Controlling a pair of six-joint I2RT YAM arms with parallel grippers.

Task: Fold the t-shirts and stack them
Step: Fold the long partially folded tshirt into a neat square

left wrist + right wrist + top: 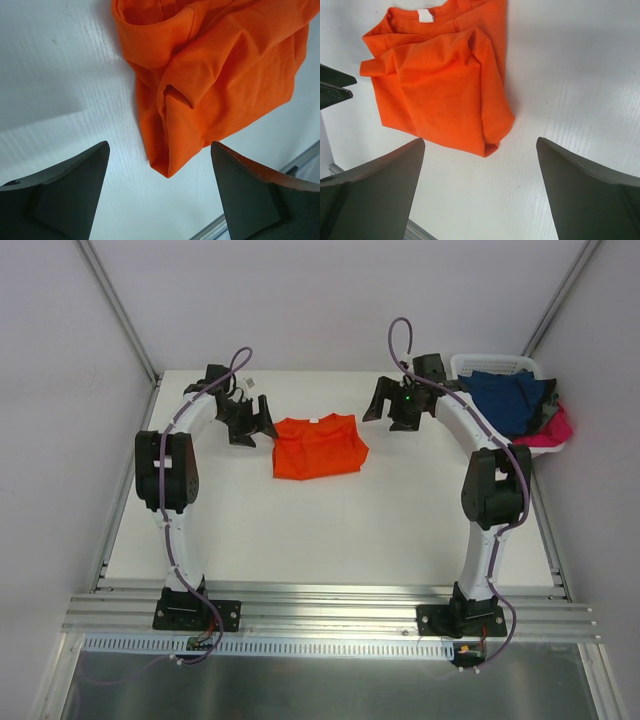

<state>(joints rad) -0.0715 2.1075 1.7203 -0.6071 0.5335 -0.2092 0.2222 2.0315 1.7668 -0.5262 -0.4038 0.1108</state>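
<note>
**Both pincers wide, orange shirt lying free between them**

You have the orange t-shirt [318,446] lying on the white tabletop [300,530], toward the far side and roughly midway between the two arms. It is folded into a rough square with the sides turned in. The neckline points away from the bases, and a small white label [425,15] shows inside the collar. The folds are loose: in your left wrist view one flap stands up in a soft ridge, and a corner of the cloth points toward the camera.

Your left pincer [159,150] sits just beside the shirt's left edge. Its jaws are spread wide and nothing is gripped. The dark fingers [75,190] stand clear of the cloth on both sides.

Your right pincer [480,141] is off the shirt's right side, also spread wide and holding nothing, with bare tabletop under it.

At the far right corner you can see the white basket [490,364]. A navy t-shirt [510,398] is heaped over it, and a hot pink t-shirt [556,430] shows at its right, near edge.
</note>
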